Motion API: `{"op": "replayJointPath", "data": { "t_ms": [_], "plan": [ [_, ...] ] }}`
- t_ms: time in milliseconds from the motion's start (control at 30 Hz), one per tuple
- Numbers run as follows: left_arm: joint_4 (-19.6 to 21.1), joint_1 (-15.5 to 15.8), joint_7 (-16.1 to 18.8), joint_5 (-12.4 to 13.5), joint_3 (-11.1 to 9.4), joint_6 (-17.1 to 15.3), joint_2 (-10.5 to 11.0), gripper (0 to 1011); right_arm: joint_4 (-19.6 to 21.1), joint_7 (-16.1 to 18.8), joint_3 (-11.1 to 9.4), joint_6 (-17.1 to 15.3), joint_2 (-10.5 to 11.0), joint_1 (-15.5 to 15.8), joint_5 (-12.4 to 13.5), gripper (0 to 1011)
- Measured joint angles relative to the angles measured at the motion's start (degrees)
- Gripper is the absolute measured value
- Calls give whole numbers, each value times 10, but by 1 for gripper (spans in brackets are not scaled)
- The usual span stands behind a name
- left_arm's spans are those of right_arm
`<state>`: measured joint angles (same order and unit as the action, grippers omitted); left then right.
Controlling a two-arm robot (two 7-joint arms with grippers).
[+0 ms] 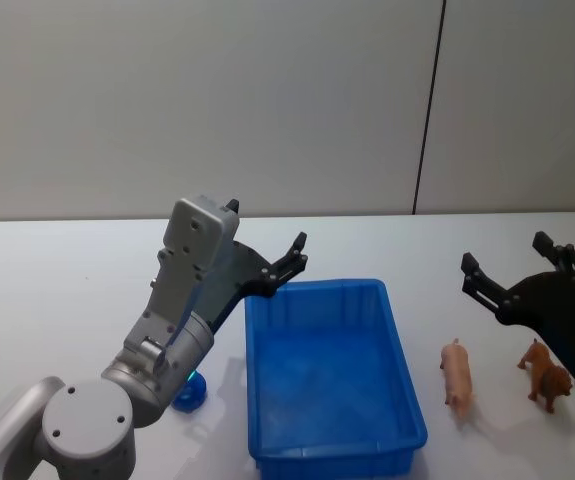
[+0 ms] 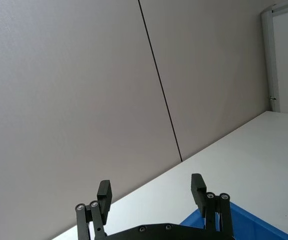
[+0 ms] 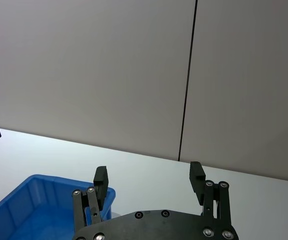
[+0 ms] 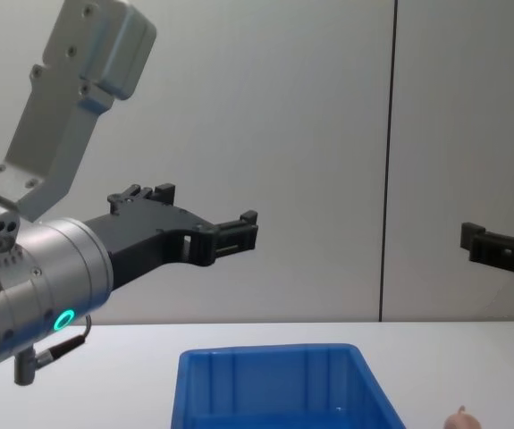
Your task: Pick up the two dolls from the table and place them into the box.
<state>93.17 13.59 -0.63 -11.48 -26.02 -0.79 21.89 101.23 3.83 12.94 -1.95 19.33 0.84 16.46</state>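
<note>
Pig doll (image 1: pixel 456 372), pink, lies on table (image 1: pixel 67 300) just right of blue box (image 1: pixel 332 462), blue doll (image 1: pixel 189 392) left of it, part hidden; left gripper (image 2: pixel 151 186) & right gripper (image 1: pixel 507 254) hover wide open, empty; pig prob. light, stiff, so grip across body.

The left arm is bent upward at the elbow, and the left claw (image 2: pixel 151 188) is held high, fingers spread wide, nothing gripped. The right claw (image 3: pixel 149 173) is raised likewise, spread wide and empty.

Lab: white table (image 1: pixel 57 270), grey wall panels (image 1: pixel 217 100)
</note>
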Motion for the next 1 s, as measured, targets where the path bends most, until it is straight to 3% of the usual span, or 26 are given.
{"op": "replayJointPath", "data": {
  "t_ms": [700,1000],
  "plan": [
    [0,0,0,0,0,0,0,1003,-2,1,0,0,0,0,0,1001],
    [0,0,0,0,0,0,0,1003,-28,21,-11,-6,9,-7,11,1001]
  ]
}}
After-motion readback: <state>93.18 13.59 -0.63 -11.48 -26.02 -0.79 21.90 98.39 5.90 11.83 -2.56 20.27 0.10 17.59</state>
